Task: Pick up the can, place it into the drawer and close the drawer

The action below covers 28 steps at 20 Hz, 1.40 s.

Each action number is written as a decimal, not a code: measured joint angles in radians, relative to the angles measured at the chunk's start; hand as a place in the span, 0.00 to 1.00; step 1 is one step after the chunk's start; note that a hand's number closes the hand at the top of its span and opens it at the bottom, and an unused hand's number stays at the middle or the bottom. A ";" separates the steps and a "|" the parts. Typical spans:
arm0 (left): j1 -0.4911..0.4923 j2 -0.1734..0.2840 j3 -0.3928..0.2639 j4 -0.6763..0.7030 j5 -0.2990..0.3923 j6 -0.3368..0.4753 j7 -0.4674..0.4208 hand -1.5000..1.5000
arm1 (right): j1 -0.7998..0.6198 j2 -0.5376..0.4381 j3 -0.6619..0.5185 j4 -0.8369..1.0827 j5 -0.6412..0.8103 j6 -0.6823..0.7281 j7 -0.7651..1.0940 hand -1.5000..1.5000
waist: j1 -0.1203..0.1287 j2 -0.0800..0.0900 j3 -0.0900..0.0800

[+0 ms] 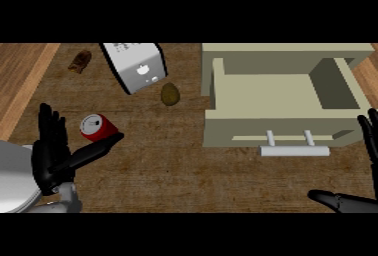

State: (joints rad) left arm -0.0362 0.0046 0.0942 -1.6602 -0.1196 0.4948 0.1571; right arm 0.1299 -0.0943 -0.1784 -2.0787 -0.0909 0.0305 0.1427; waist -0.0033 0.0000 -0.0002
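One can (98, 127) waits beside the spread left hand (55, 150).
Curl fingers round it before lifting toward the open drawer (277, 95); right hand (354, 197) rests open.

Wooden counter (184, 170) bears can (97, 127), drawer (284, 95), toaster (136, 67), potato (170, 94).

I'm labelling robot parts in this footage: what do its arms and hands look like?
Each hand is matte black with long slender fingers and a thumb: left hand, right hand. A smooth, rounded light-grey forearm shows behind the left hand. No cables or markings are visible.
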 measured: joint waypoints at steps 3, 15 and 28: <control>0.004 -0.002 -0.007 0.051 0.015 0.024 -0.042 0.00 | 0.014 0.002 -0.006 -0.030 -0.001 0.007 0.014 0.00 | 0.000 0.000 0.000; -0.046 0.006 0.099 0.394 0.171 0.015 -0.333 0.00 | 0.042 0.013 -0.031 -0.104 -0.016 0.029 0.059 0.00 | -0.001 0.000 0.000; -0.184 0.039 0.207 0.777 0.303 -0.040 -0.571 0.00 | 0.014 -0.008 -0.096 -0.134 -0.049 0.055 0.116 0.00 | -0.002 0.001 0.000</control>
State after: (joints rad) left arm -0.2198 0.0436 0.3011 -0.8837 0.1831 0.4546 -0.4140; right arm 0.1437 -0.1019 -0.2740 -2.2127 -0.1400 0.0851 0.2588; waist -0.0053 0.0006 -0.0005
